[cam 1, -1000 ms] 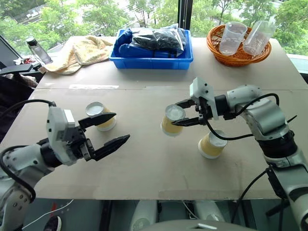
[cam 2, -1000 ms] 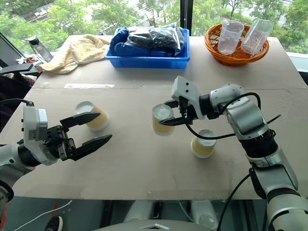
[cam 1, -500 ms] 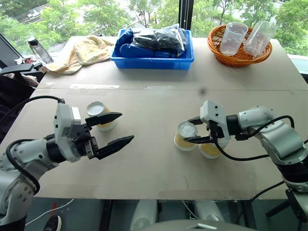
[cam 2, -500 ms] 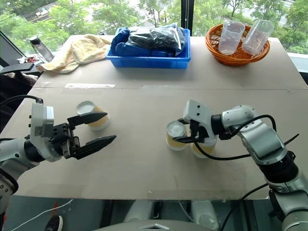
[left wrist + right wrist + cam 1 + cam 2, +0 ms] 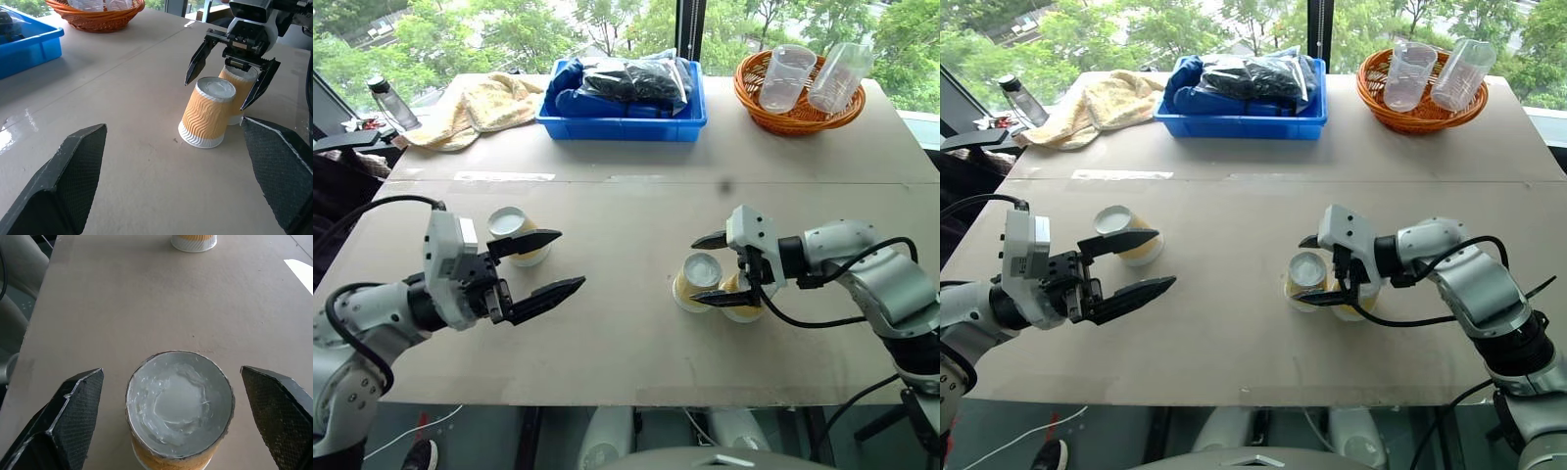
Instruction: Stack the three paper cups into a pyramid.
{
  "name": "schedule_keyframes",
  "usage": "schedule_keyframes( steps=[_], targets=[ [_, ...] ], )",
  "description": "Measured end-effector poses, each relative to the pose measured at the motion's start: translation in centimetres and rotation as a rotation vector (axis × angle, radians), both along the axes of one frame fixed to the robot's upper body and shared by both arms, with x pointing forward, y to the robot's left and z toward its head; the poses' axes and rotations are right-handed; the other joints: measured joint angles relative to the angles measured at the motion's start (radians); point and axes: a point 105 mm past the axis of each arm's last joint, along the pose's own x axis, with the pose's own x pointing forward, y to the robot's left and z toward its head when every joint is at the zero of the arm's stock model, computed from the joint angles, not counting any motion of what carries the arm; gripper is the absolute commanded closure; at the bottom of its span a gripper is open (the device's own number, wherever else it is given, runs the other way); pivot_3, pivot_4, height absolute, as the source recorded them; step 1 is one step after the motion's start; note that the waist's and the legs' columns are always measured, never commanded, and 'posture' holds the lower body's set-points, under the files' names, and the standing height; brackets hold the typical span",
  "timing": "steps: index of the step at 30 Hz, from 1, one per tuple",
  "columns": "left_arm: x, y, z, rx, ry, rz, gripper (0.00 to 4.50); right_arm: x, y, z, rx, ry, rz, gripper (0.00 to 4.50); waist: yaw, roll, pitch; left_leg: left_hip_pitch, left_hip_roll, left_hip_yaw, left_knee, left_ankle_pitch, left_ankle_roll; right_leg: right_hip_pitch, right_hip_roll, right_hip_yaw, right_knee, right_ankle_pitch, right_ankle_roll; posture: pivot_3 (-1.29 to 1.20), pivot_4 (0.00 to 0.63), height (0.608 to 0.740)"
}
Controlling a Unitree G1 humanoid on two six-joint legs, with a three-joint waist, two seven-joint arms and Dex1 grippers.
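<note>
Three yellow paper cups stand upside down on the brown table [image 5: 626, 333]. One cup [image 5: 697, 280] sits right of centre, between the spread fingers of my open right gripper [image 5: 696, 269], which do not touch it. In the right wrist view this cup [image 5: 178, 401] has its white base facing up. Close to its right, touching or nearly so, is a second cup [image 5: 239, 90], partly hidden by the gripper. The third cup [image 5: 516, 231] stands at the left, just behind the upper finger of my open, empty left gripper [image 5: 570, 258]. No cup rests on another.
At the back stand a blue bin [image 5: 622, 127] with dark bags and a wicker basket [image 5: 798, 116] holding clear plastic cups. A yellow towel [image 5: 480, 103] and a bottle [image 5: 391, 103] lie at the back left. Bare tabletop lies between the grippers.
My right gripper carried its cup down and right, set it beside the second cup, then opened off it. The left gripper has stayed in place, open.
</note>
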Motion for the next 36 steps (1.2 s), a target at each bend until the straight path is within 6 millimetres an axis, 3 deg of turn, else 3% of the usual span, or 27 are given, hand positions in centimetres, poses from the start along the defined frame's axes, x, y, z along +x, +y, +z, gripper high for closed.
schedule_keyframes(
  steps=[5, 9, 11, 16, 22, 27, 36],
  targets=[
    [0.5, 0.3, -0.3, -0.082, -0.030, 0.119, 0.00, 0.3, -0.9, 2.9, 0.111, -0.027, -0.027, 0.05, 0.002, 0.000, 0.000, 0.000, 0.000, 0.000, 0.001, 0.000, 0.000, 0.001, 0.000, 0.000, 0.000, 0.000, 0.000, 0.00, 0.150, 0.740],
    [2.2, 2.0, -1.1, -0.124, -0.130, 0.441, 0.00, -0.1, -2.1, 6.5, 0.280, -0.084, -0.031, 0.05, 0.006, -0.001, -0.001, 0.000, 0.000, 0.000, 0.001, 0.000, 0.000, 0.002, 0.000, 0.000, 0.000, 0.000, 0.000, 0.00, 0.150, 0.740],
    [3.2, 2.8, -1.8, -0.133, -0.142, 0.599, 0.00, -0.3, -2.4, 7.3, 0.332, -0.090, -0.026, 0.05, 0.007, -0.001, -0.001, 0.000, 0.000, 0.000, 0.002, -0.002, 0.003, 0.002, 0.000, -0.001, 0.001, 0.000, 0.000, 0.00, 0.150, 0.740],
    [4.5, 4.0, -2.1, -0.133, -0.214, 0.860, 0.00, -0.6, -2.8, 8.2, 0.395, -0.088, -0.027, 0.05, 0.012, -0.002, -0.001, 0.000, 0.000, 0.000, 0.005, -0.002, 0.003, 0.002, 0.000, 0.000, 0.002, 0.000, 0.000, 0.00, 0.150, 0.740],
    [4.2, 6.0, -2.3, -0.103, -0.299, 1.109, 0.00, -0.6, -3.2, 7.9, 0.386, -0.080, -0.036, 0.05, 0.020, -0.002, -0.001, 0.000, 0.000, 0.001, 0.005, -0.002, 0.003, 0.002, 0.001, 0.000, 0.003, 0.000, 0.000, 0.00, 0.150, 0.740],
    [4.2, 6.3, -3.2, -0.045, -0.283, 1.140, 0.00, -0.6, -3.2, 7.8, 0.377, -0.082, -0.038, 0.05, 0.030, -0.002, -0.001, 0.000, 0.000, 0.001, 0.005, -0.002, 0.003, 0.002, 0.000, 0.000, 0.003, 0.000, 0.000, 0.00, 0.150, 0.740],
    [7.7, 5.6, -5.0, -0.021, -0.191, 1.048, 0.00, -1.0, -3.0, 7.5, 0.382, -0.065, -0.031, 0.05, 0.029, -0.003, -0.002, -0.002, 0.000, 0.000, 0.007, -0.001, 0.002, 0.002, 0.000, -0.001, 0.002, 0.000, 0.000, 0.00, 0.150, 0.740]
  ],
)
